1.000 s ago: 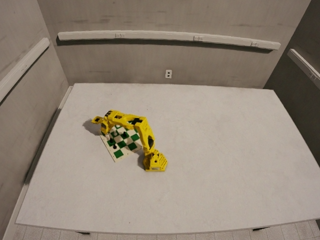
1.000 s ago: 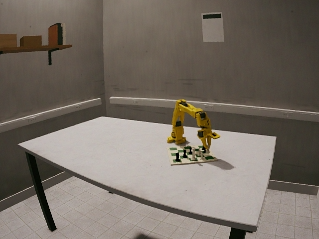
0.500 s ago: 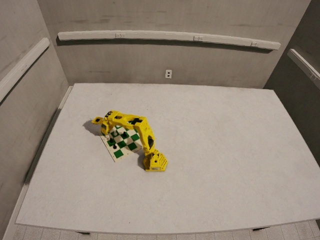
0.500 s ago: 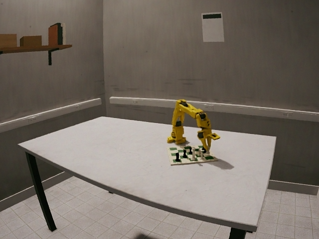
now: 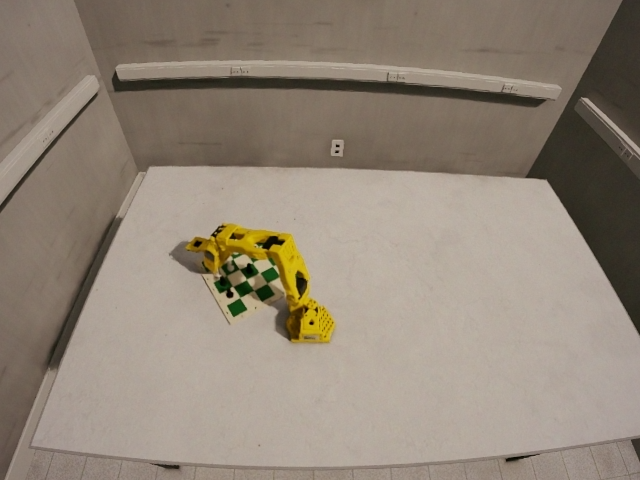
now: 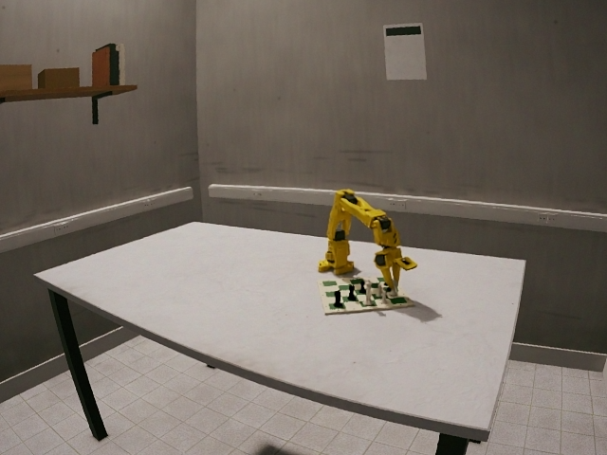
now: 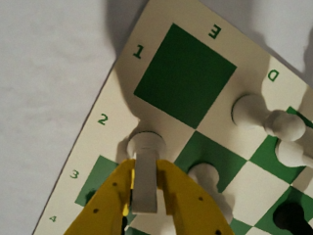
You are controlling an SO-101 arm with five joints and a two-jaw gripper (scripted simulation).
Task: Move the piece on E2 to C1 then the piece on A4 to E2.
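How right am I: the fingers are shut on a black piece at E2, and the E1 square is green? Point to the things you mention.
Not quite: the piece [image 5: 217,276] [image 6: 393,292] [image 7: 146,144] between the fingers [image 5: 215,270] [image 6: 392,286] is white, as the wrist view shows. It is at E2, and the E1 square [image 6: 398,300] [image 7: 186,75] is green.

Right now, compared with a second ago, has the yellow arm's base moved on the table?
No. The yellow arm's base sits in the same place beside the chessboard.
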